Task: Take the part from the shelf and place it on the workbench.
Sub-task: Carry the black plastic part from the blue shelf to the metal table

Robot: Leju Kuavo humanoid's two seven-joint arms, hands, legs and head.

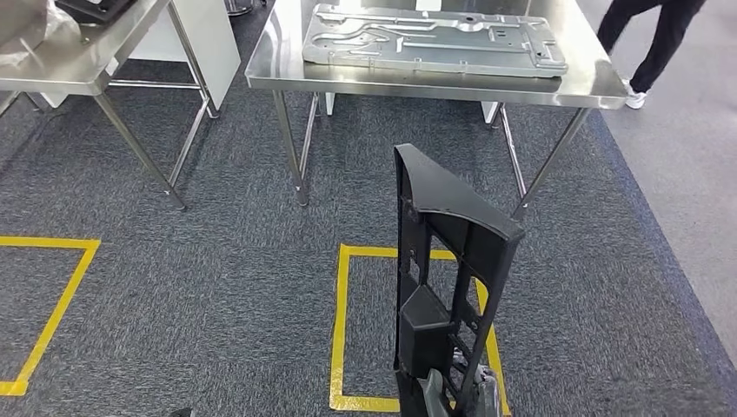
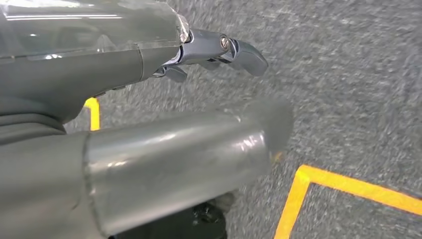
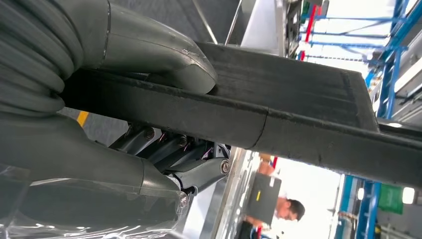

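You have the long black moulded plastic frame part (image 1: 448, 261) standing upright in front of the robot, carried low by its bottom end, so it rises clear of the grey carpet and you can see past it to where it must go. The right hand (image 3: 124, 99) grips it: in the right wrist view the thick grey thumb (image 3: 164, 59) presses one face of the black bar and the darker fingers (image 3: 174, 154) curl round the other, so the part is clamped between them. Holding it by the end leaves a lot of weight above the hand, and I judge it may tip if you swing it fast.

The left hand (image 2: 209, 52) hangs over the carpet with nothing in it, fingers loosely apart and only slightly bent.

Ahead stands the stainless steel workbench (image 1: 574, 87), well apart from the part. A large pressed silver metal panel (image 1: 434, 39) covers most of its top (only bare margins show around it), so you will probably need to set the part down on or beside it. A yellow taped floor square (image 1: 341, 330) lies between robot and bench. A second steel table (image 1: 78, 74) stands to the left, and a person's dark-trousered legs (image 1: 647, 39) are just beyond the bench's right corner; mind them on approach.
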